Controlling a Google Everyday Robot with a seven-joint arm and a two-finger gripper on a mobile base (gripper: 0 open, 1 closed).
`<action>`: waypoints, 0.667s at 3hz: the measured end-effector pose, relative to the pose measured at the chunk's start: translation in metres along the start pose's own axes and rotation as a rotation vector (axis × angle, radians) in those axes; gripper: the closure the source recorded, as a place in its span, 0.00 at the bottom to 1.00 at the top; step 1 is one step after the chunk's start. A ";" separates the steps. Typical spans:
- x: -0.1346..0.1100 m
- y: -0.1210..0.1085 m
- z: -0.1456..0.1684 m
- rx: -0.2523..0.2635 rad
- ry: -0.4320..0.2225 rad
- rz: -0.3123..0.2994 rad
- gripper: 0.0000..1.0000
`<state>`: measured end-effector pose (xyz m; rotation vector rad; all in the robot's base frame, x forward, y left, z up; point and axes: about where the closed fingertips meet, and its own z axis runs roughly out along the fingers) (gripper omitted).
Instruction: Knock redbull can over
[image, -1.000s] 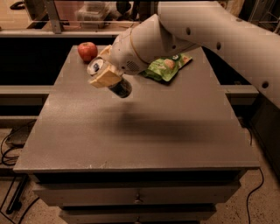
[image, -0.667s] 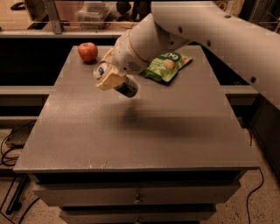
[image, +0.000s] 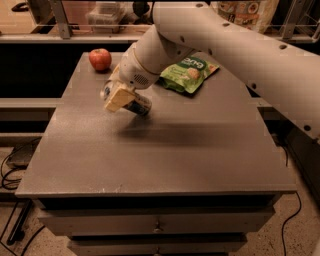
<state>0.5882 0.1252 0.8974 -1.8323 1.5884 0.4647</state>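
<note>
The redbull can (image: 136, 105) is tilted almost onto its side, with its dark end toward the right and its top end toward the left. My gripper (image: 121, 98) is opening around it, and a beige finger pad (image: 118, 99) lies across the can's body. The can hangs just above the left middle of the grey table (image: 165, 160), and its shadow lies right below it. The white arm reaches in from the upper right.
A red apple (image: 100, 59) sits at the table's back left corner. A green snack bag (image: 189, 74) lies at the back centre, partly behind my arm. Drawers are below the front edge, and shelving and cables stand around the table.
My gripper has come down closer to the table top with the tilted can in it, and the shadow has drawn in under the can. The apple and the bag have not moved.
</note>
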 end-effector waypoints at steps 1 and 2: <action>-0.001 0.001 0.001 -0.003 0.000 0.000 0.00; -0.001 0.001 0.001 -0.003 0.000 0.000 0.00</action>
